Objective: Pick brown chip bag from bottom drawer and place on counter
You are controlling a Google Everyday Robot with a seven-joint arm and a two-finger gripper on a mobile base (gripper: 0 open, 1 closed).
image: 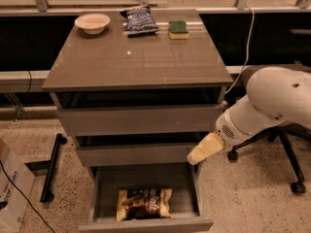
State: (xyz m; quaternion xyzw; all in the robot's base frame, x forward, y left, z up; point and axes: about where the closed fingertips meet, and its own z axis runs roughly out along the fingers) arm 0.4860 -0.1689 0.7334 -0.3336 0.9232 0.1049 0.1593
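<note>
My hand [206, 149] hangs at the right end of the middle drawer [136, 155], above the right rim of the open bottom drawer [146, 177]. I cannot tell if the hand is open or closed. The brown bag [144, 204] lies flat in the bottom drawer, long axis left-right, parallel to the front. The tabletop [136, 64] carries a bowl [92, 22], blue bag [139, 20] and sponge [178, 29] at its rear.
</note>
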